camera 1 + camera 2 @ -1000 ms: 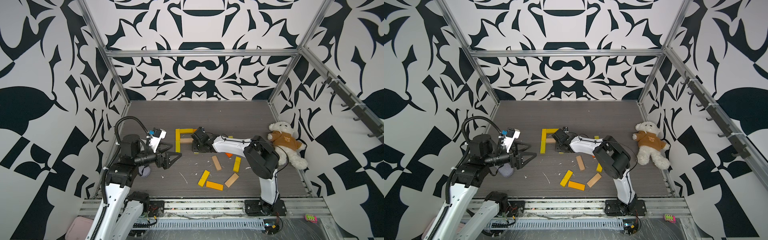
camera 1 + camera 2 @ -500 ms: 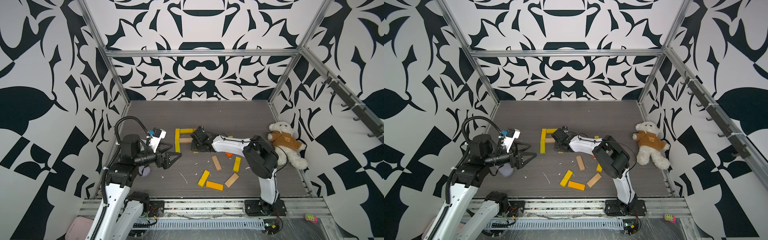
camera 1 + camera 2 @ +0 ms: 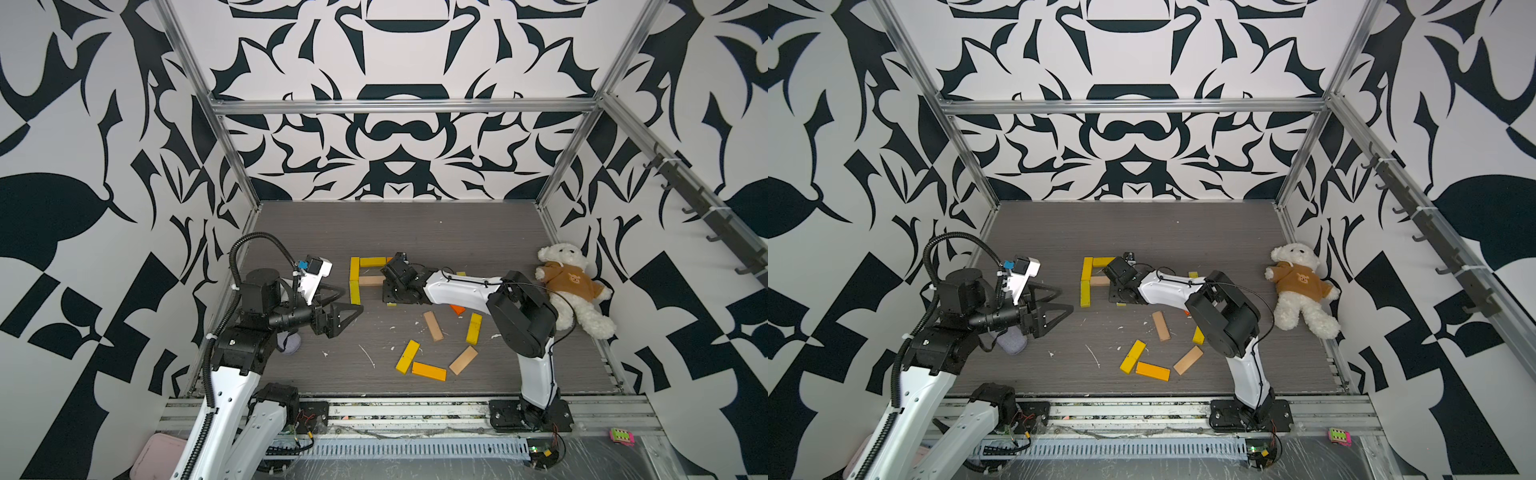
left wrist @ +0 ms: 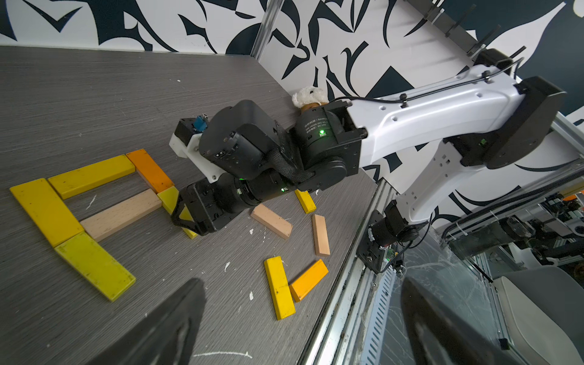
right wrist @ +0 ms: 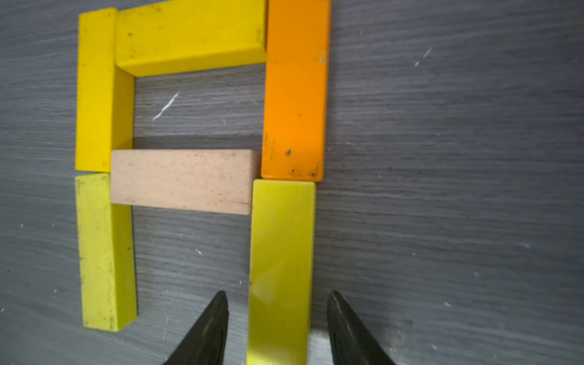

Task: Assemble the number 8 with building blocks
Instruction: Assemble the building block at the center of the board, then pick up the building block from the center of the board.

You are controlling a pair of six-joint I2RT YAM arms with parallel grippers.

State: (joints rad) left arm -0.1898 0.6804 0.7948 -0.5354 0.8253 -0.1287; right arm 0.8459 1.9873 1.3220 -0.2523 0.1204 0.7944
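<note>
My right gripper (image 5: pixel 276 295) has its jaws a little apart, one on each side of the yellow block (image 5: pixel 281 240), not touching it and holding nothing. The block lies flat in the middle of the table (image 3: pixel 415 224), end to end with the orange block (image 5: pixel 295 91). I should lift straight up so I don't bump it. My left gripper (image 3: pixel 351 300) is wide open and empty.

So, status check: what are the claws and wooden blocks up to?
Left gripper open, empty. Right gripper open, astride flat yellow wooden plank, sixth placed. Bottom bar missing; only that gripper crowds the gap.
</note>
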